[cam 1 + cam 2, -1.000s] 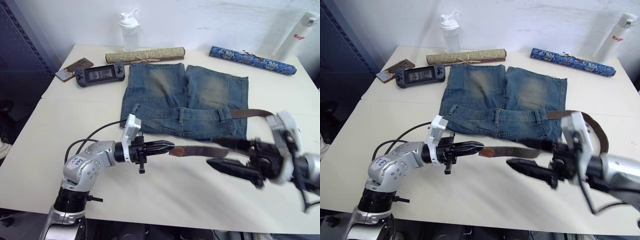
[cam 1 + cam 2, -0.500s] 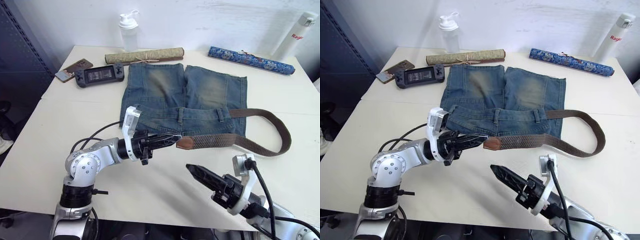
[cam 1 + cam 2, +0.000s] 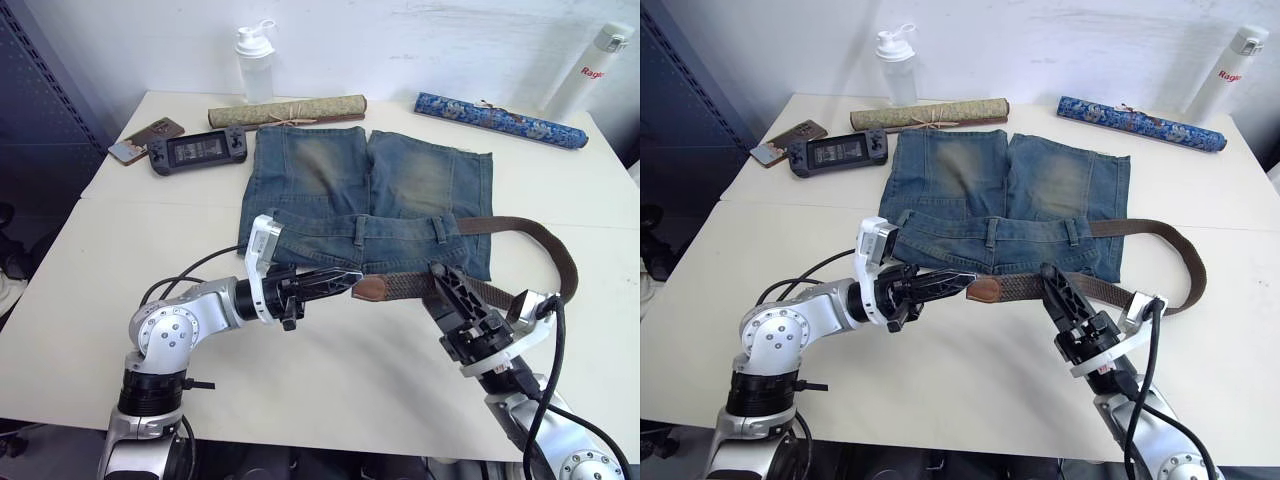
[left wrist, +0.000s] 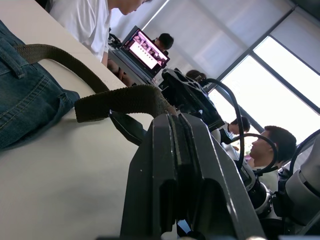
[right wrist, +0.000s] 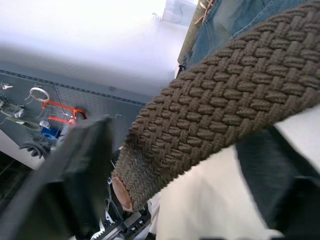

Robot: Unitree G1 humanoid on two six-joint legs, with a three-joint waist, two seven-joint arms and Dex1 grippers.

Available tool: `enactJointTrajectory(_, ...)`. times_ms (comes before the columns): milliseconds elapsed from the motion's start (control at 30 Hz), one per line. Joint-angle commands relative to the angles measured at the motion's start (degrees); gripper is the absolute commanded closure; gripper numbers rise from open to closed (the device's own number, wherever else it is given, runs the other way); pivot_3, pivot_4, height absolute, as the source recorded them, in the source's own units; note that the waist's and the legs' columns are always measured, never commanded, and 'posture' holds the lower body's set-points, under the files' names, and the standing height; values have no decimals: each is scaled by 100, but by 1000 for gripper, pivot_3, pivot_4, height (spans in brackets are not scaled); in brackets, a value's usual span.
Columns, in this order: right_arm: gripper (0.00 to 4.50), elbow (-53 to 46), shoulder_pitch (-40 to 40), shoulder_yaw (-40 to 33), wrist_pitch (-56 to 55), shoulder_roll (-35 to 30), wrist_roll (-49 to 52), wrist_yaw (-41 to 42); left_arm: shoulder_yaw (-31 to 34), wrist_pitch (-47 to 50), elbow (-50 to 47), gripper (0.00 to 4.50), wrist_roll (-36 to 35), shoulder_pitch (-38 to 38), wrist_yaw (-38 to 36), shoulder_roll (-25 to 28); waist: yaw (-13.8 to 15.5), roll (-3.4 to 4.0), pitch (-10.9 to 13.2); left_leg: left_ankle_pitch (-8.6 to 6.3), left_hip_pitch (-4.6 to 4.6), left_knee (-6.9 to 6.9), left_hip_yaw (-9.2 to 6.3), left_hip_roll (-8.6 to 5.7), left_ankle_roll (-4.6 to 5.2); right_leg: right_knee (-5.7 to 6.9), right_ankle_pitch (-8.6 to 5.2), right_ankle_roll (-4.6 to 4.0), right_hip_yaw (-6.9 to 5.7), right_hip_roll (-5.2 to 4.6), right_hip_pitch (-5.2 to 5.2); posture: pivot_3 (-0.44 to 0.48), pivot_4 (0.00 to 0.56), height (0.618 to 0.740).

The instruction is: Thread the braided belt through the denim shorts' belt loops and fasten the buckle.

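The denim shorts (image 3: 330, 175) lie flat in the middle of the table, waistband toward me, with belt loops (image 3: 362, 232) along it. The braided belt (image 3: 545, 250) leaves the waistband's right end, curves round on the table and runs back left in front of the shorts. My left gripper (image 3: 350, 281) is shut on the belt's tan leather tip (image 3: 371, 289), just in front of the waistband. My right gripper (image 3: 440, 272) is open and straddles the woven strap (image 5: 225, 115) a short way right of the tip, one finger (image 5: 85, 165) on each side. I cannot make out the buckle.
Along the far edge stand a shaker bottle (image 3: 255, 60), a rolled beige mat (image 3: 288, 110), a blue patterned tube (image 3: 500, 118) and a white bottle (image 3: 590, 65). A game console (image 3: 198, 150) and a small flat object (image 3: 145, 138) lie at the far left. People sit in the background.
My right arm dropped back toward the near table edge and has now come forward again, setting its open fingers around the strap. My left gripper kept the tip and shifted slightly toward the waistband.
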Motion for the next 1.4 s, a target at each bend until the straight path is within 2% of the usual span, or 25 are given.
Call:
enactJointTrajectory(33, 2517, -243, 16, 63, -12, 37, -47, 97, 103, -60, -65, 4500, -138, -137, -30, 41, 0, 0, 0, 0, 0, 0, 0, 0, 0, 0, 0, 0, 0, 0, 0, 0, 150, 717)
enactJointTrajectory(100, 3354, -232, 20, 80, -41, 74, -66, 94, 83, -85, -47, 4500, -91, -146, -49, 58, 0, 0, 0, -1, 0, 0, 1, 0, 1, 0, 0, 0, 0, 0, -1, 0, 150, 717)
enactJointTrajectory(167, 4388, -240, 27, 97, -69, 110, -79, 117, 60, -101, -53, 4500, -62, -139, -65, 68, 0, 0, 0, -1, 0, -1, 1, 0, 1, 0, 0, 0, 0, 0, -2, 0, 150, 717)
enactJointTrajectory(300, 4450, -280, 45, 86, -103, 150, -104, 146, -72, -213, -163, 4500, 107, -72, -141, 153, 0, 1, 0, -1, 0, -1, 2, 0, 1, 0, 0, 0, 1, -1, -3, 0, 150, 717)
enactJointTrajectory(333, 4500, -290, 46, 49, -139, 168, -89, 148, -117, -238, -209, 3802, 138, -32, -198, 190, 0, 1, 0, -1, 0, -1, 2, 0, 1, 0, 0, 0, 2, -1, -3, 0, 150, 717)
enactJointTrajectory(367, 4500, -298, 48, 5, -174, 184, -55, 155, -146, -241, -255, 3548, 127, 7, -279, 228, 0, 1, 1, -1, 0, -2, 3, 0, 1, 0, 0, 0, 2, -1, -4, 0, 150, 717)
enactJointTrajectory(433, 4500, -300, 67, -82, -222, 184, -3, 176, -311, -467, -386, 2762, 402, 75, -407, 346, -1, 1, 1, -1, 0, -3, 4, 0, 1, 0, 0, 0, 3, -1, -4, 0, 150, 717)
enactJointTrajectory(567, 4500, -230, 70, -392, -374, 146, 94, 139, -557, -989, -385, 1036, 1006, 140, -520, 505, 11, 4, 2, -2, -1, -4, 7, 0, 0, -1, 0, 0, 4, -1, -6, 0, 150, 717)
enactJointTrajectory(667, 4500, -118, 7, -787, -534, 92, 274, 91, -737, -1805, -52, 1036, 1864, 53, -479, 500, 19, 7, 4, -3, -1, -4, 8, 0, 1, -1, 0, -1, 6, -2, -7, 0, 150, 717)
enactJointTrajectory(700, 4500, -82, -11, -908, -559, 55, 324, 71, -939, -2366, 108, 1036, 2436, 4, -468, 536, 26, 9, 4, -3, -1, -5, 9, 0, 2, -2, 0, -1, 5, -2, -7, 0, 150, 717)
enactJointTrajectory(767, 4500, 10, -61, -1198, -594, -53, 427, 65, -1671, -4310, 777, 1036, 4214, -211, -407, 753, 41, 11, 4, -3, -1, -6, 14, -1, 2, -2, 0, -1, 6, -3, -10, 0, 150, 717)
enactJointTrajectory(833, 4500, 70, -116, -1392, -605, -133, 541, 74, -2224, -5739, 1571, 1036, 5474, -475, -329, 937, 49, 12, 4, -4, -1, -10, 27, -2, 3, 2, 0, -1, 4, -5, -19, 0, 150, 717)
enactJointTrajectory(900, 4500, 101, -155, -1474, -577, -171, 602, 85, -2418, -6431, 2183, 1036, 5986, -666, -285, 955, 62, 12, 4, -5, -4, -14, 47, -1, 5, 9, 1, -1, -3, -4, -36, 0, 150, 717)
enactJointTrajectory(1033, 4500, 113, -212, -1511, -483, -203, 638, 110, -2762, -7519, 3473, 1036, 7423, -1314, 556, 962, 44, 11, 4, -8, -37, -12, 62, 0, 14, 25, 2, 0, 0, -13, -84, 0, 150, 717)
enactJointTrajectory(1167, 4500, 74, -225, -1473, -465, -166, 619, 112, -2844, -7764, 4138, 1036, 8288, -1666, 1418, 849, 23, 11, 4, -4, -35, -5, 64, -4, 20, 35, 3, 2, -6, -23, -81, 0, 150, 717)
enactJointTrajectory(1267, 4500, 40, -216, -1435, -481, -120, 605, 91, -2906, -8009, 4348, 1036, 8636, -1711, 1715, 788, 20, 11, 4, -5, -29, -6, 67, -4, 22, 39, 3, 3, -6, -31, -79, 0, 150, 717)
enactJointTrajectory(1400, 4500, 13, -172, -1412, -475, -74, 586, 117, -2887, -8196, 4263, 2299, 8629, -1583, 1612, 752, 17, 11, 4, -4, -27, -5, 68, -4, 22, 40, 3, 3, -6, -38, -78, 0, 150, 717)
